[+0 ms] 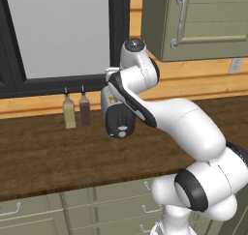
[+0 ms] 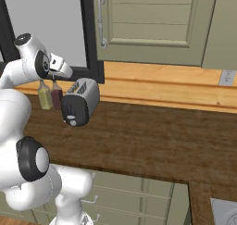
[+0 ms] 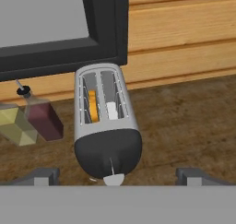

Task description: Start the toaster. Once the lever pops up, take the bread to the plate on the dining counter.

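- The gripper is seen in the hand view with its two dark fingertips set wide apart at the bottom of the picture; nothing is clamped between the jaws.
- The toaster is found directly ahead of the jaws, centred in the gap between them, and is not touched by either tip.
- The toaster's black end panel is turned toward the jaws, with its white knob lying closest, midway between the tips.
- Two slots are seen on the toaster's top, running away from the jaws; an orange-tan piece, taken to be the bread, is seated in the left slot, and a white part is seen in the right slot.
- Two bottles are noted beyond the left tip: a dark red bottle just beside the toaster and a yellow-green bottle farther out.
- All of these stand on a dark wood counter, backed by a pale wood wall strip and a black-framed window beyond the toaster.
- In the right base view the toaster is seen below the hand, which hangs above it.
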Available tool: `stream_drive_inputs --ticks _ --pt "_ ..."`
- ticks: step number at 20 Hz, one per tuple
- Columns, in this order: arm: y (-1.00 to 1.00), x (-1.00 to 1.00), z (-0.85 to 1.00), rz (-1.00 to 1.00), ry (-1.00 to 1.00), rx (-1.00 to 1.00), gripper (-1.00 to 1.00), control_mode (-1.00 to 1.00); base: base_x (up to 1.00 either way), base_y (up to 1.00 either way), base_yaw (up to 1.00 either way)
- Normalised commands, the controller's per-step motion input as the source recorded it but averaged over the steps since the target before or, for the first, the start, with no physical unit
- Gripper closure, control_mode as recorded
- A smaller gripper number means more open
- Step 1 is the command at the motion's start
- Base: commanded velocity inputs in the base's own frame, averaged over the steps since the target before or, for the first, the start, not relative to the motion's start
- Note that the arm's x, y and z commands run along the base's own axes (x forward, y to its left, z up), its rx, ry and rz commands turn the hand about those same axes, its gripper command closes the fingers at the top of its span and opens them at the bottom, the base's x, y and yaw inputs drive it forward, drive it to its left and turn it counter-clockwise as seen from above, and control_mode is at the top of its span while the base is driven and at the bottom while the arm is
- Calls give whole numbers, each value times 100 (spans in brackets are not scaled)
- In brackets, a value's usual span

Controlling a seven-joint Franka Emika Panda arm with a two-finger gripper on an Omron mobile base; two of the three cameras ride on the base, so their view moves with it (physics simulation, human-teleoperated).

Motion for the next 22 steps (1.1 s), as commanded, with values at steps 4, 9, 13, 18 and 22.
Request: stream_drive_inputs --ticks 4,9,13,18,22 --pt "0 0 0 0 0 0 -100 -100 0 0 0" --pt "0 0 0 0 0 0 -100 -100 0 0 0" --pt "0 0 0 0 0 0 -100 -100 0 0 0" --pt "0 0 0 0 0 0 -100 -100 0 0 0" --pt "0 0 0 0 0 0 -100 -100 0 0 0"
